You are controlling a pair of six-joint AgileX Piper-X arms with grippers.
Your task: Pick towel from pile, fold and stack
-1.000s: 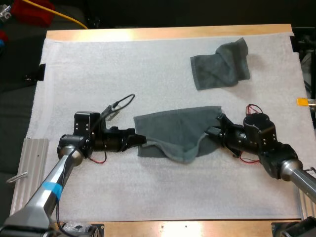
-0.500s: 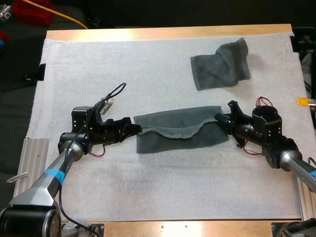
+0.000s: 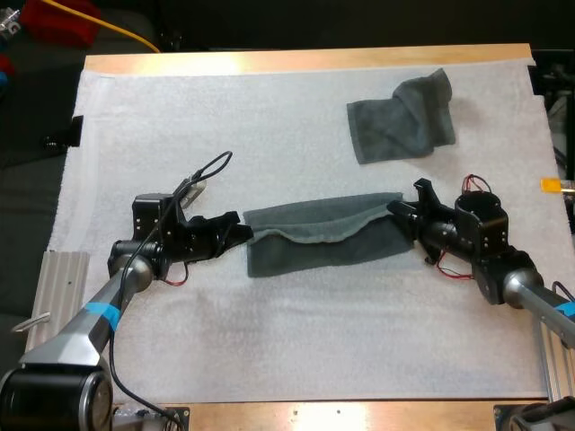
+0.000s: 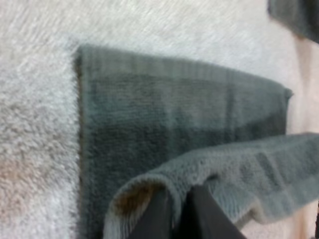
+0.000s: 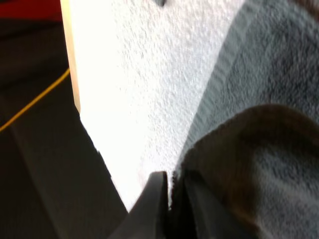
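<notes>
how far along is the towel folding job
Done: the half-folded towel lies on the mat, lower layer flat. In hand: left gripper and right gripper each pinch an end of its raised edge, mid-fold. Left: finishing the fold, stacking, then the crumpled towel at the far right.

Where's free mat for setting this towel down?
Bare white mat: far-left beyond the left claw, and the near strip below the half-folded dark grey-green towel. Crowded: between that claw and the right claw, and far-right by the crumpled grey-green towel.
</notes>
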